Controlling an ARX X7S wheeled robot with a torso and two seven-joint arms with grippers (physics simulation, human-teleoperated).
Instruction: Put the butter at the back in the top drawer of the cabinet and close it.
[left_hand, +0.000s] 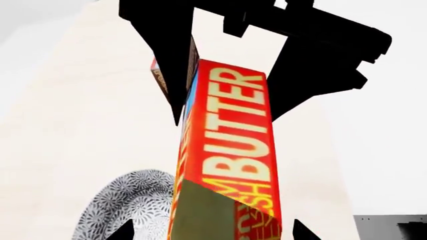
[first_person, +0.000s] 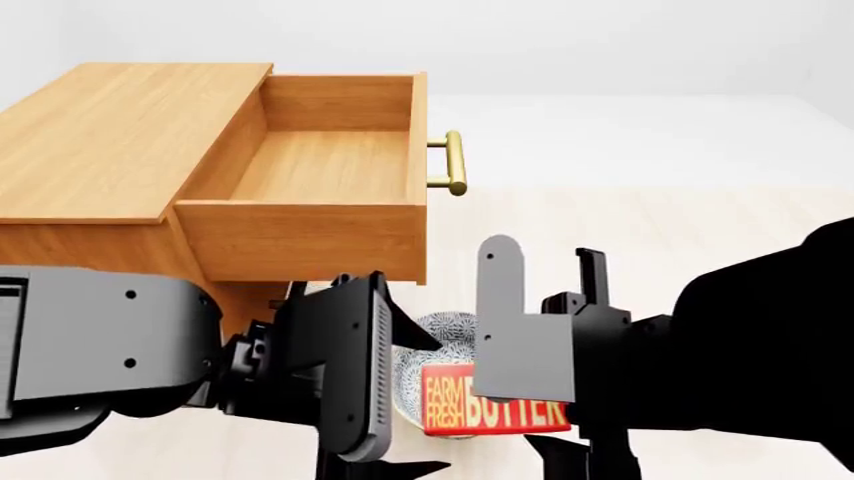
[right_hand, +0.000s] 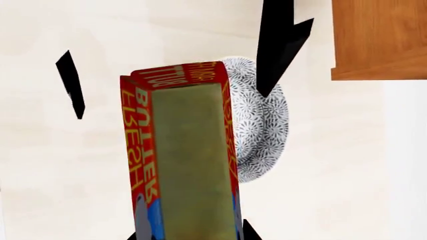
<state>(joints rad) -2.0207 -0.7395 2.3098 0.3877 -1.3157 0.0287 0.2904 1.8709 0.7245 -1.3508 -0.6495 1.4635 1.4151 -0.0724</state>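
Pale floor lies under both tools. Top drawer (first_person: 320, 165) is open and empty. Right tool (right_hand: 190, 235) pinches the butter (first_person: 491, 400) below it. Left tool (first_person: 387, 440): cannot tell.

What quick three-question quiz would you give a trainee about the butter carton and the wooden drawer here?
1. True or false: the light-brown wooden top drawer is shut.
2. What sits near the orange-red butter carton? A: a grey patterned bowl; B: a mug; C: a spoon.
3. Fill in: the drawer's bar handle is ___ coloured.
Key: 1 false; 2 A; 3 brass.
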